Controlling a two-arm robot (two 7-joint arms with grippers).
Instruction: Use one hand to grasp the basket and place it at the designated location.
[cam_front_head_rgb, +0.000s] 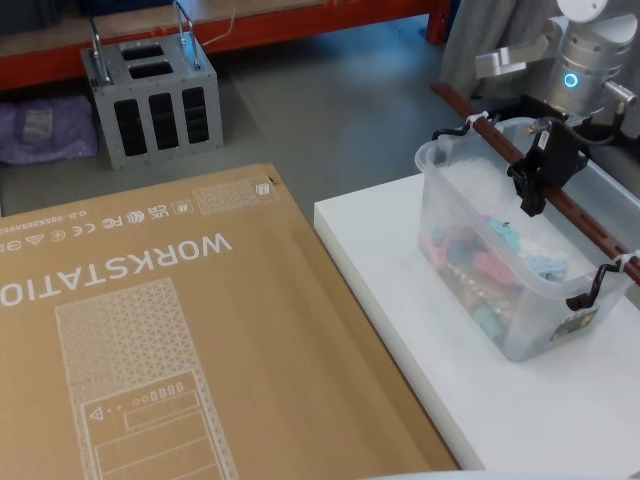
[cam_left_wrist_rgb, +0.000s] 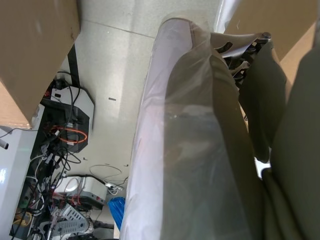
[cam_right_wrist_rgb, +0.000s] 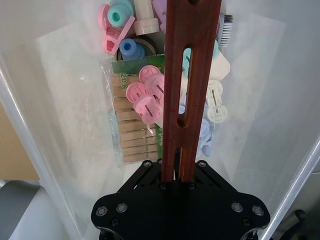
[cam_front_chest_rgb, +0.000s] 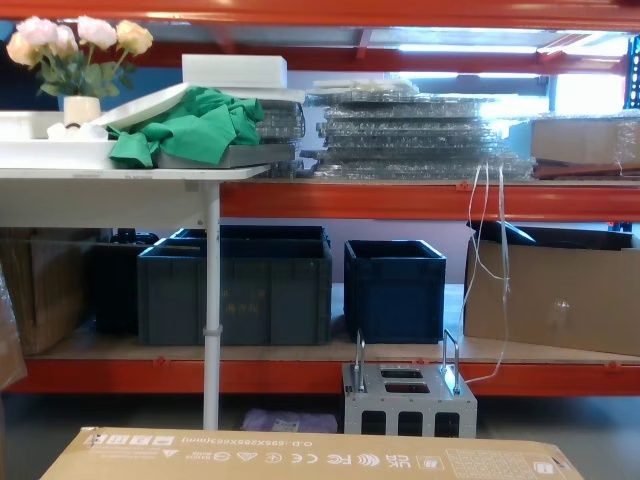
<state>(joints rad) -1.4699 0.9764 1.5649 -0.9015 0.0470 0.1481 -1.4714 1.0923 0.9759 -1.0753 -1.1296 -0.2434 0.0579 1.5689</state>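
Basket handle (cam_right_wrist_rgb: 187, 75) first: my right claw (cam_right_wrist_rgb: 175, 172) is clamped on that reddish slotted bar, which runs straight out from between its black plates. From the head view the right claw (cam_front_head_rgb: 538, 175) grips the bar near the middle of its length, a little toward the far end, with my white forearm (cam_front_head_rgb: 590, 55) and its blue ring light rising behind. Below the bar lies what the basket (cam_front_head_rgb: 500, 300) holds: a pack of wooden pegs (cam_right_wrist_rgb: 131, 132), pink clips (cam_right_wrist_rgb: 146, 97), pale blue and cream pieces beside them. The handle (cam_front_head_rgb: 585, 222) spans the tub lengthwise, and a white zip tie (cam_front_head_rgb: 624, 262) wraps its near end by a black hook. The basket looks to be resting on the white slab (cam_front_head_rgb: 420, 340), on the slab's right part; I cannot tell whether its base is just off the surface. Left of the slab lies a big cardboard box (cam_front_head_rgb: 150, 330) printed WORKSTATION. Beyond that, on the floor, stands a grey metal box (cam_front_head_rgb: 150, 95) with steel handles, in front of an orange rack holding dark crates (cam_front_chest_rgb: 395, 290). My left claw (cam_left_wrist_rgb: 243, 52) is low down beside cardboard, above floor cables; whether it is apart or together I cannot tell.
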